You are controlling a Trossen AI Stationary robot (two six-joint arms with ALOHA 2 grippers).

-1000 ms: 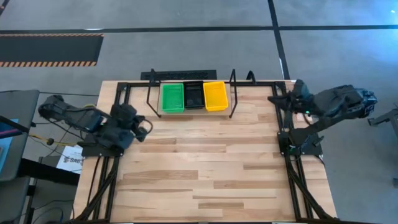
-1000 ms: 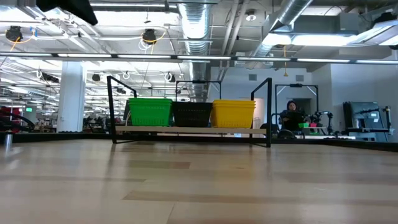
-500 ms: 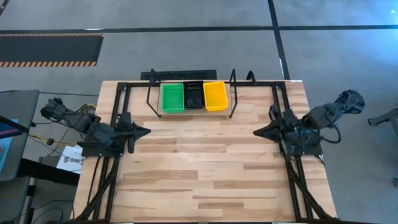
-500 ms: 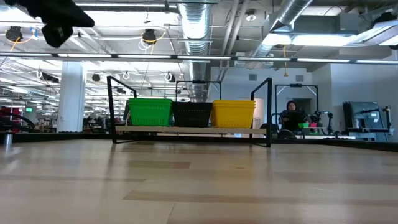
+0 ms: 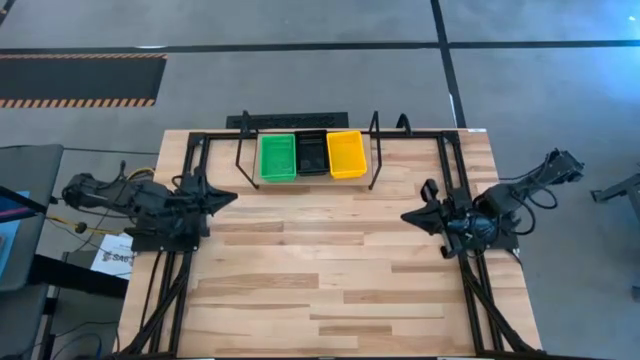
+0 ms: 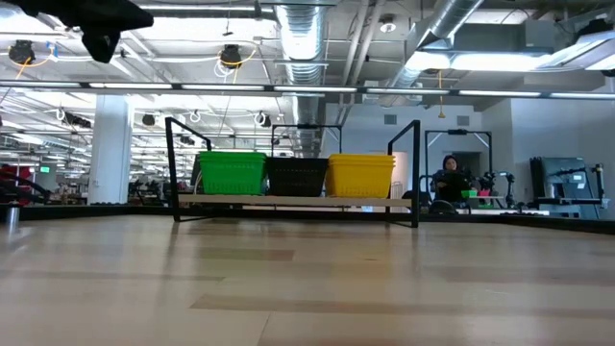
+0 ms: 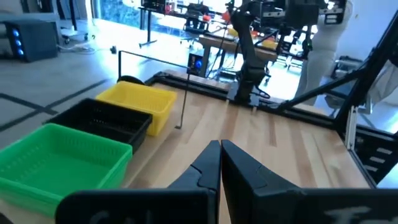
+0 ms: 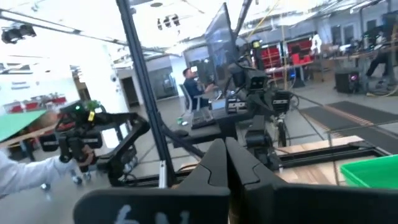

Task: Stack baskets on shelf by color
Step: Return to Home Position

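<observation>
The shelf (image 6: 298, 200) stands at the far edge of the table (image 5: 330, 280), and its plank carries three stacks of baskets side by side – green (image 5: 277, 157) on the left, black (image 5: 312, 153) in the middle, yellow (image 5: 346, 153) on the right, each touching the next. All three stacks reach about the same height in the low view; how many baskets sit in each I cannot count.

The left gripper (image 5: 230, 197) hangs over the table's left edge, pointing inward, well apart from the shelf. Its fingers (image 7: 208, 163) are pressed together with nothing between them. The right gripper (image 5: 406, 215) mirrors it at the right edge, its fingers (image 8: 214, 158) likewise closed and empty.

In the low view only a dark piece of an arm (image 6: 96, 19) shows – cut off by the top edge.
</observation>
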